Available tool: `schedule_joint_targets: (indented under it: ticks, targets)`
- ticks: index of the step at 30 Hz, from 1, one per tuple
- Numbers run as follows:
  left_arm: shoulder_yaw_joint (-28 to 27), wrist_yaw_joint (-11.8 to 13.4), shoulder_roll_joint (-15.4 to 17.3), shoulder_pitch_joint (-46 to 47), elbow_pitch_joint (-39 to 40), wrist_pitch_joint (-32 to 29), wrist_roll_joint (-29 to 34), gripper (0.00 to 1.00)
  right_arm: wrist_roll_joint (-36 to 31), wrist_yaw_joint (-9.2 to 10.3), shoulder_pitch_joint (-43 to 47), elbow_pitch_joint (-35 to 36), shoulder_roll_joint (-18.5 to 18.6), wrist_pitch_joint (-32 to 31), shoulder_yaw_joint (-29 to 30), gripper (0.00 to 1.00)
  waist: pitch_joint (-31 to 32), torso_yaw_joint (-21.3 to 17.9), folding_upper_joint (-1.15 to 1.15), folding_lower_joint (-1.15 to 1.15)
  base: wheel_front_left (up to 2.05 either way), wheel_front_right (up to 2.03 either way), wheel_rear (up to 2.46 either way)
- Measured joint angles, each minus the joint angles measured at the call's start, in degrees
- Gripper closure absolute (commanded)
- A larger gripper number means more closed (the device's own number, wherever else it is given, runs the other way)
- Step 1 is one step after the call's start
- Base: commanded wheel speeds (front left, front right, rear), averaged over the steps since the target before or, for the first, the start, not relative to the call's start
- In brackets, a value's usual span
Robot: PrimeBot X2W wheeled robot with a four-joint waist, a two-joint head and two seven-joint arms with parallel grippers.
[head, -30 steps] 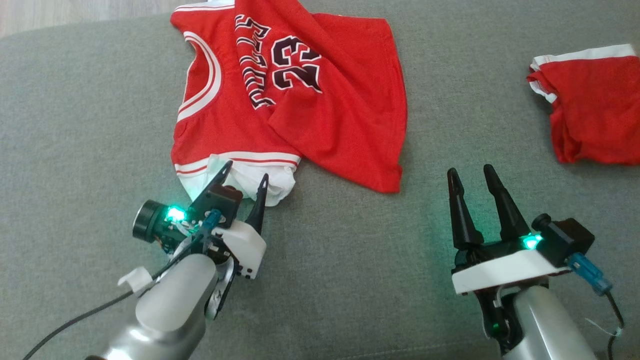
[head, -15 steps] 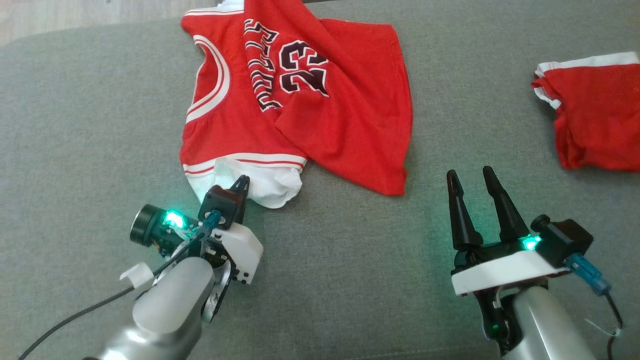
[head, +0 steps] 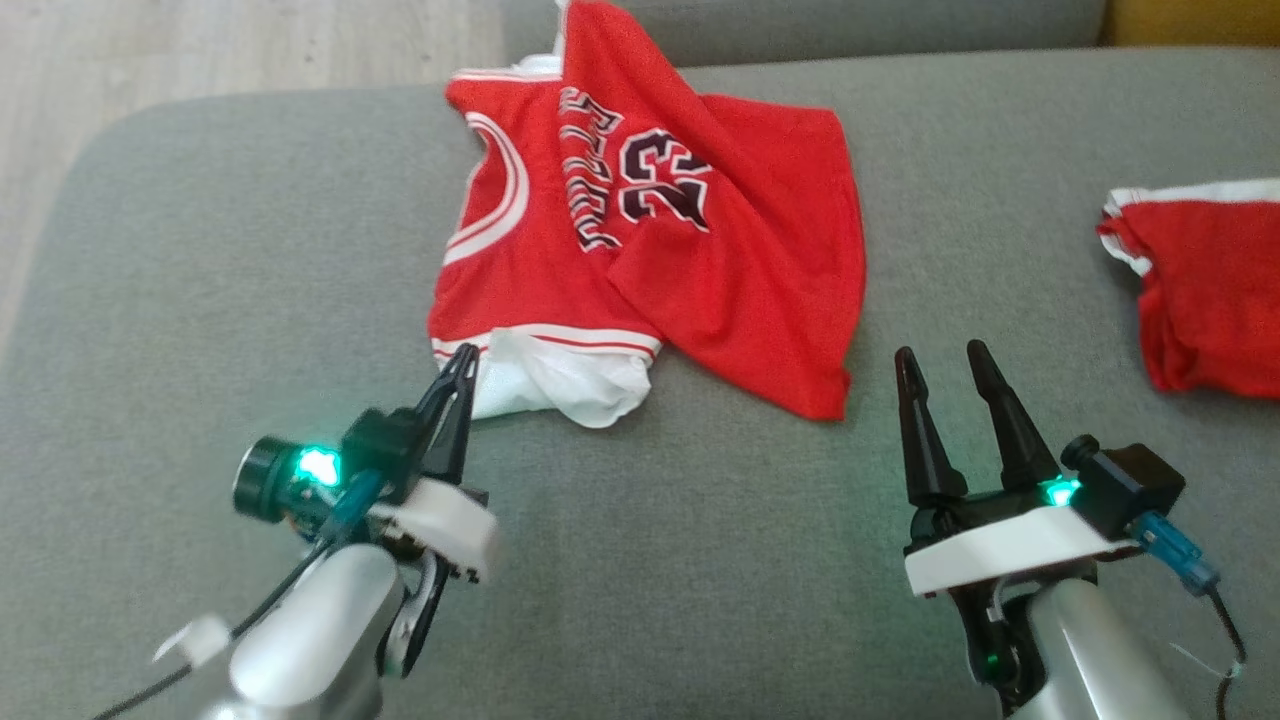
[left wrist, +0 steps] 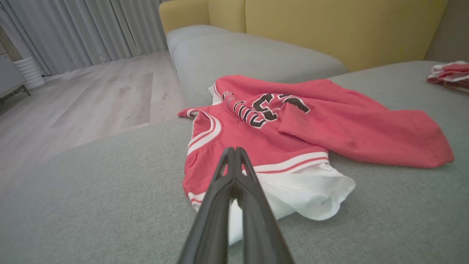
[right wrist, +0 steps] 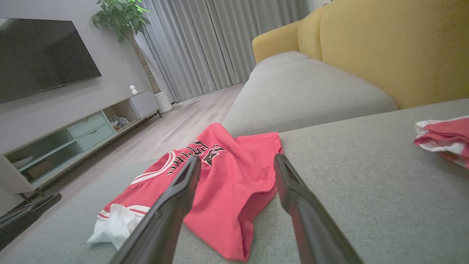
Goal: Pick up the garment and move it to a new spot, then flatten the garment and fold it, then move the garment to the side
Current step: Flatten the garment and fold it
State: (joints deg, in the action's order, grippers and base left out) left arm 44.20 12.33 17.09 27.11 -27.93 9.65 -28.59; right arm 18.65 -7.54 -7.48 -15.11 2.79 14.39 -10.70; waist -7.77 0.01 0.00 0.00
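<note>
So our left gripper [head: 462,354] was closed tight near the bottom hem of the garment [head: 745,285], by the corner where the white lining [head: 570,385] poked out under the striped trim. As far as we could tell it had none of that hem caught, with no cloth between the very tips. Going for a corner made sense to us: lift from an edge and the rest hangs free instead of bunching up.

Our right gripper [head: 940,348] was spread wide with nothing in it, hovering over bare sofa cushion [head: 230,300], near the garment's lower right corner but apart from it. We figured it was parked there to take a second corner once the flattening started.

The garment itself lay rumpled on the grey cushion. One side was flopped over across the front next to the 23, and the top edge ran up to the back of the seat. So no flattening or folding was done yet. A second red piece [head: 1210,300] sat well off to the right, untouched.
</note>
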Motion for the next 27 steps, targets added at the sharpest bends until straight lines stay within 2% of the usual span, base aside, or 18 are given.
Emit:
schedule_joint_targets:
  ticks: [1,2,3,4,5,13,17,22,27]
  targets:
    - [-0.4,-0.2,0.5,-0.7,1.0,1.1,-0.3,0.98,0.0,0.00,0.0,0.0,0.0,0.0,0.0,0.00,0.4,0.3,0.00,0.00,0.00,0.00,0.00]
    - [-0.8,-0.4,0.9,-1.5,2.0,2.1,-0.5,0.71,0.0,0.00,0.1,0.0,0.0,0.0,0.1,0.00,0.7,0.6,0.00,0.00,0.00,0.00,0.00]
    - [-1.5,-0.7,1.3,-2.4,3.1,2.9,-0.7,0.49,0.0,0.00,0.2,0.1,0.0,0.0,0.1,0.00,1.1,0.9,0.00,0.00,0.00,0.00,0.00]
    - [-2.0,-0.5,1.6,-3.4,4.0,3.4,-1.0,0.13,0.0,0.00,0.2,0.2,0.0,0.0,0.1,0.00,1.3,1.2,0.00,0.00,0.00,0.00,0.00]
    - [-2.3,-0.2,2.1,-4.5,5.0,3.9,-1.0,0.00,-0.2,0.00,0.3,0.2,0.0,0.0,0.2,0.00,1.6,1.4,0.00,0.00,0.00,0.00,0.00]
    - [-6.3,0.3,2.5,-13.4,12.0,4.6,0.6,0.00,-0.6,0.00,1.8,0.3,0.0,0.0,0.1,0.00,2.2,1.3,0.00,0.00,0.00,0.00,0.00]
    - [-7.4,-0.8,2.5,-13.5,12.8,4.6,2.5,0.00,-1.2,0.00,1.8,0.4,0.0,0.0,0.0,0.00,1.8,0.6,0.00,0.00,0.00,0.00,0.00]
    - [-6.1,-5.2,3.2,-11.8,10.4,4.4,4.4,0.00,-1.2,0.00,1.8,1.0,0.0,0.0,-0.1,0.00,0.2,-0.4,0.00,0.00,0.00,0.00,0.00]
    - [-3.5,-10.5,4.6,-3.8,5.5,0.8,5.7,0.00,-1.6,0.00,1.4,1.3,0.0,0.0,-0.1,0.00,-2.6,-1.3,0.00,0.01,0.00,0.00,0.00]
